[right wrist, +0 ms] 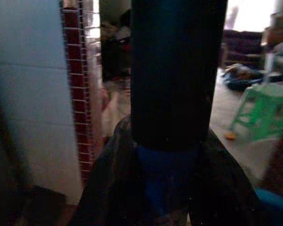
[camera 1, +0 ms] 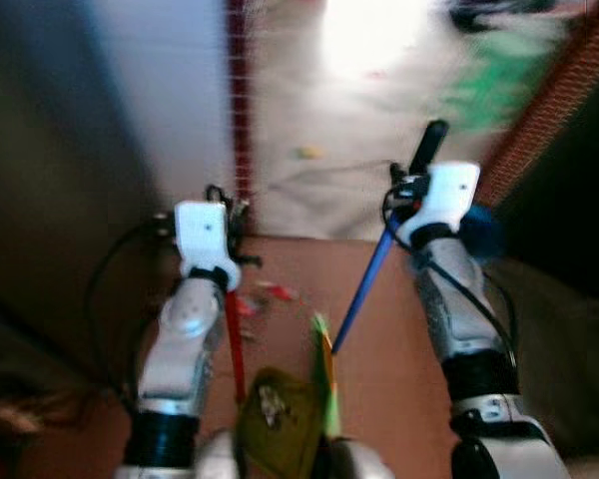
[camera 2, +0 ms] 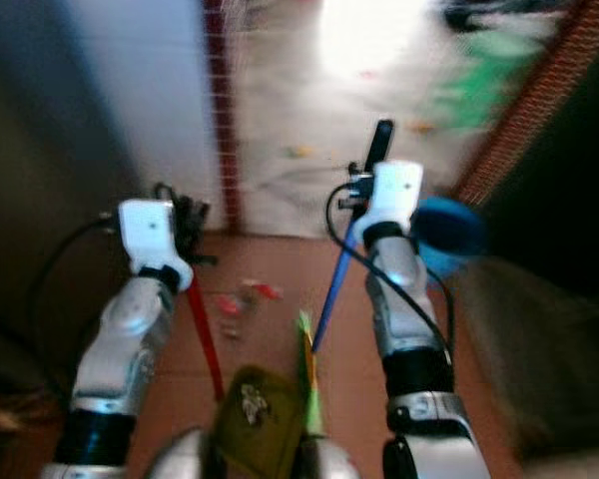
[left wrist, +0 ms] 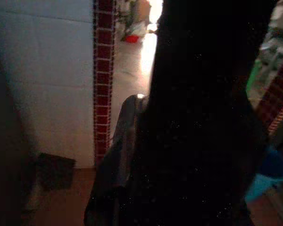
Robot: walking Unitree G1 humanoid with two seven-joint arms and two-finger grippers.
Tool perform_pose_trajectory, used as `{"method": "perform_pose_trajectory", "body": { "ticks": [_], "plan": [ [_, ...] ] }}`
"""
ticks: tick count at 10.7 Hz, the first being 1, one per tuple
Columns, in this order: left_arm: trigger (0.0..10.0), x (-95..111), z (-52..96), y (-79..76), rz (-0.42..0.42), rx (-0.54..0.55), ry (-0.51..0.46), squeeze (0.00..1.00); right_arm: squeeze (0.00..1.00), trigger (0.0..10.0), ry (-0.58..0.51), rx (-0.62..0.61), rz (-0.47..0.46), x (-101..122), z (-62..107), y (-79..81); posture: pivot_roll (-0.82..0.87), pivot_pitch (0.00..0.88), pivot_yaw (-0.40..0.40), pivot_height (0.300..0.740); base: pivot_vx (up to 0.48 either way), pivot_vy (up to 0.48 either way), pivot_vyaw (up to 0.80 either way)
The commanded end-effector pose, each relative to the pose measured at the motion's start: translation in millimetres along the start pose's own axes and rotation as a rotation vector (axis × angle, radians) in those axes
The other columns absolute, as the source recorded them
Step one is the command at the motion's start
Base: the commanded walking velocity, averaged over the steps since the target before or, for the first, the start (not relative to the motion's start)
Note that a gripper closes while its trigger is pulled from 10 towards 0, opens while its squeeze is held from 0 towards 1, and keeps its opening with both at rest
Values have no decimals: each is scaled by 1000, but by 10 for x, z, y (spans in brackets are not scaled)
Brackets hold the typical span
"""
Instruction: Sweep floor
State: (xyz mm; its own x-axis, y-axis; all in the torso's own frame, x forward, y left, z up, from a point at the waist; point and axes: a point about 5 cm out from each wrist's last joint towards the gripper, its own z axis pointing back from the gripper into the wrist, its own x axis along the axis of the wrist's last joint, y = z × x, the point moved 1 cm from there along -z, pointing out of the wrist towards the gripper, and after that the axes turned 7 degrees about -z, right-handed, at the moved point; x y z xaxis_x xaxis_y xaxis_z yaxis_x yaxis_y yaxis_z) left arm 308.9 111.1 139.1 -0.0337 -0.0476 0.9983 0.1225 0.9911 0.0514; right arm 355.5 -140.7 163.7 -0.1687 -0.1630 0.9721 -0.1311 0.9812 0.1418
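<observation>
blue-handled broom (camera 1: 364,289) and red-handled dustpan (camera 1: 236,349), both slanted over terracotta floor (camera 1: 379,379)

Two silver arms rise from the bottom of the frame, each with a black elbow band, a white boxy wrist (camera 1: 202,232) and looping black cables (camera 1: 105,264); right wrist (camera 1: 447,192) view shows a dark handle up close.

White tiled wall (right wrist: 28,94) edged by a dark red tile strip (right wrist: 75,94), green plastic stool (right wrist: 264,110) beyond on pale floor, blue bucket (camera 2: 447,235) beside a brick wall (camera 2: 524,110).
</observation>
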Motion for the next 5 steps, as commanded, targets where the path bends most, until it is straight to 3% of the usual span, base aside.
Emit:
{"method": "perform_pose_trajectory", "body": {
  "ticks": [1,2,3,5],
  "plan": [
    [10000,85,-4,-45,10,-13,-35,0,0,10000,-28,4,5,73,-24,-2,18,42,-42,740,-266,0,-569],
    [10000,91,-5,-48,8,-14,-36,0,0,10000,-30,1,0,76,-25,-2,20,43,-41,740,-266,0,-556],
    [10000,94,-9,-57,8,-15,-37,0,0,10000,-28,2,4,68,-13,-8,25,46,-45,740,-266,0,0],
    [10000,90,-7,-68,14,-9,-36,0,0,10000,-24,3,11,60,-7,-20,23,42,-51,740,0,0,0]
  ]
}}
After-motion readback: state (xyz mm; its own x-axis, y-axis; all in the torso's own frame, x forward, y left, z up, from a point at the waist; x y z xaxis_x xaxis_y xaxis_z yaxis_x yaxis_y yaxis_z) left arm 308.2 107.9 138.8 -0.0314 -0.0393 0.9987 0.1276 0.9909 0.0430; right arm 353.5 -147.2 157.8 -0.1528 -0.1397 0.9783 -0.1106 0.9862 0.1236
